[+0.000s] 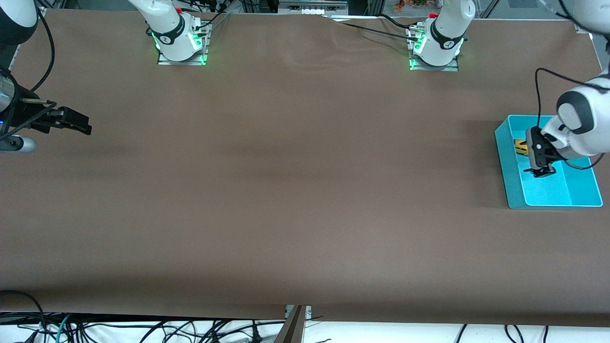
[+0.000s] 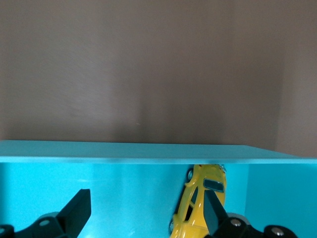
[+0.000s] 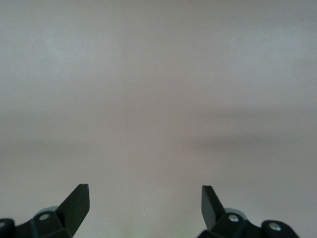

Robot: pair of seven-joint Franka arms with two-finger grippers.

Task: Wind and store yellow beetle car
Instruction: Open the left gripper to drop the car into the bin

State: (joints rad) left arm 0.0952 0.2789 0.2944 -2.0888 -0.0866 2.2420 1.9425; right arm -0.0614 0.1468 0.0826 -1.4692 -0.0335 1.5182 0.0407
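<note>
The left gripper [image 1: 540, 170] is hanging over the teal bin [image 1: 579, 183] with its fingers [image 2: 79, 210] spread apart, gripping nothing. The yellow beetle car [image 2: 200, 206] is lying inside that bin against its wall. The right gripper [image 1: 78, 123] is waiting, fingers apart, over the brown table [image 1: 286, 190] at the right arm's end

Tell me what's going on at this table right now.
The yellow beetle car already lies inside the teal bin at the left arm's end of the table. The left tool hangs open over the bin, not gripping the car. The right arm waits at its own end, its tool open above bare table.
</note>
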